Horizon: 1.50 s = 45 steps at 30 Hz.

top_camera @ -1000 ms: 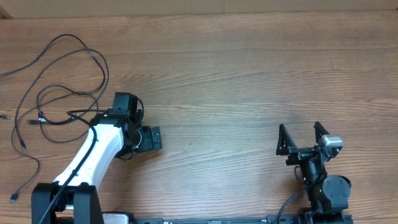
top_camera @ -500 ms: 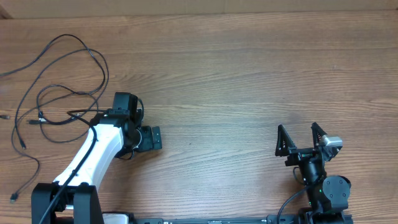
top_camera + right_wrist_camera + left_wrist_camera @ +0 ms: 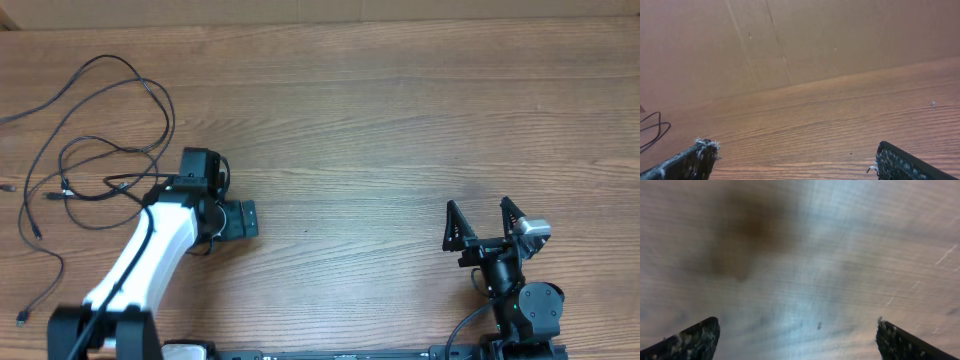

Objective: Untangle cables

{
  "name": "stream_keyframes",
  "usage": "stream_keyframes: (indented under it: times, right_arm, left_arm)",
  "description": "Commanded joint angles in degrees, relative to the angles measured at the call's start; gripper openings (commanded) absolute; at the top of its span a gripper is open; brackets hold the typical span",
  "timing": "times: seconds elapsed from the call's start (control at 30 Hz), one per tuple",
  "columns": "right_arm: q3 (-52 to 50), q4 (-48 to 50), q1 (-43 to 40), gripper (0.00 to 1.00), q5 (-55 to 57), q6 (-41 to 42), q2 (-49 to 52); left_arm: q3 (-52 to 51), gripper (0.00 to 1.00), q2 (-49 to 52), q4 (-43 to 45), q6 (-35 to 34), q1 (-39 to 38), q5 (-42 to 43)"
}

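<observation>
The cables (image 3: pixel 100 150) are thin black cords lying in loose overlapping loops on the wooden table at the far left, with ends trailing toward the front left edge. A bit of one loop shows at the left edge of the right wrist view (image 3: pixel 651 131). My left gripper (image 3: pixel 238 220) is just right of the loops, low over bare wood. Its fingers (image 3: pixel 797 340) are wide apart with nothing between them. My right gripper (image 3: pixel 482 222) is far off at the front right. It is open and empty (image 3: pixel 797 160), facing across the table.
A brown cardboard wall (image 3: pixel 790 40) runs along the table's far edge. The wooden tabletop (image 3: pixel 400 130) stretches between the two arms. Thicker black robot cables hang at the right arm's base (image 3: pixel 470 325).
The left arm has hardly moved. The right gripper has barely moved. The cables lie as before.
</observation>
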Motion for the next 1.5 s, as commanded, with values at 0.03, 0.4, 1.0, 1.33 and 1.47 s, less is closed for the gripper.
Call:
stream_keyframes:
  times: [0.03, 0.4, 1.0, 1.33, 1.47]
  right_arm:
    - [-0.6, 0.2, 0.0, 1.00, -0.3, 0.4, -0.7]
    - [-0.6, 0.2, 0.0, 1.00, -0.3, 0.4, -0.7]
    - [-0.6, 0.2, 0.0, 1.00, -0.3, 0.4, -0.7]
    - [-0.6, 0.2, 0.0, 1.00, -0.3, 0.4, -0.7]
    - [-0.6, 0.2, 0.0, 1.00, -0.3, 0.4, -0.7]
  left_arm:
    - [-3.0, 1.00, -11.9, 11.5, 0.1, -0.3, -2.1]
    - [-30.0, 1.00, -45.0, 53.7, 7.2, 0.0, -0.3]
    - [-46.5, 1.00, -79.4, 39.4, 13.5, 2.8, -4.8]
    - [-46.5, 1.00, -83.3, 39.4, 13.4, 2.8, -4.2]
    - [-46.5, 1.00, -83.3, 39.4, 13.4, 2.8, -4.2]
